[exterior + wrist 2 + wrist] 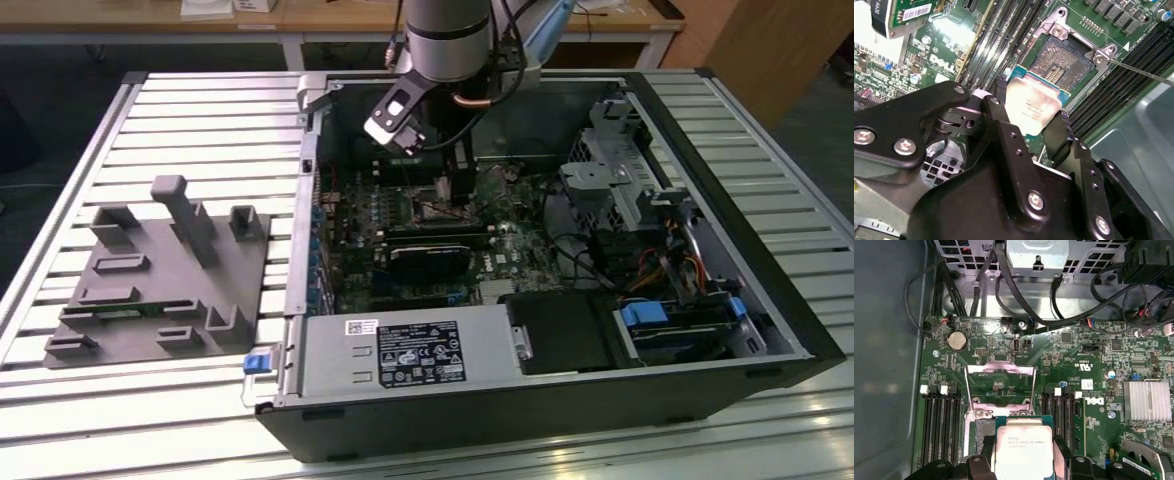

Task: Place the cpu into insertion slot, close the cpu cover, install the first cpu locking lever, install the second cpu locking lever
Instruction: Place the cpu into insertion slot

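One raised cpu cover (pixel 999 370) in the first wrist view, beyond the cpu (pixel 1024 452).

We count one cpu (pixel 1021 450), one slot (pixel 1061 62), one cover (pixel 999 370) and one gripper (pixel 1028 120) with two fingers (pixel 999 115). On the board we count two banks of memory slots (pixel 944 425), one coin battery (pixel 957 340) and one heatsink (pixel 1146 400). In the exterior view we count one arm (pixel 447 40), one case (pixel 534 400) and one grey tray (pixel 160 280).
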Motion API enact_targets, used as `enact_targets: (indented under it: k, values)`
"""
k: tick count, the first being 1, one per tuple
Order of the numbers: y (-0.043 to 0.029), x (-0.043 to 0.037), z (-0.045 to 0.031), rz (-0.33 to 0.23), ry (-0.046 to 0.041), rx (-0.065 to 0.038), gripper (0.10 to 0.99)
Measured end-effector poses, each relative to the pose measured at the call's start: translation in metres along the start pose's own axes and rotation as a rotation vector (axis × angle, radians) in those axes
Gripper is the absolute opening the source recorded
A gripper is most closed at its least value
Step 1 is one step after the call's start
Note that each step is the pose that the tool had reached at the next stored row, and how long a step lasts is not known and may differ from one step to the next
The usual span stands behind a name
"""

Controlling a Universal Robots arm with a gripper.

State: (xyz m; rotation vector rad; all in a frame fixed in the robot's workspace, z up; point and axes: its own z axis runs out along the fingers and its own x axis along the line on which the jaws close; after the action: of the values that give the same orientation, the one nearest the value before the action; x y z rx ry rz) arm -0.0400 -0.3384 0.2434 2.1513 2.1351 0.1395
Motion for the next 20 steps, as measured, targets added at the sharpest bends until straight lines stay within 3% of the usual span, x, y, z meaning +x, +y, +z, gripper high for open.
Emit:
enact_targets:
  k: [20]
  values:
    - [-0.0045, 0.0051, 0.0093, -0.017, 0.0026, 0.0, 0.541]
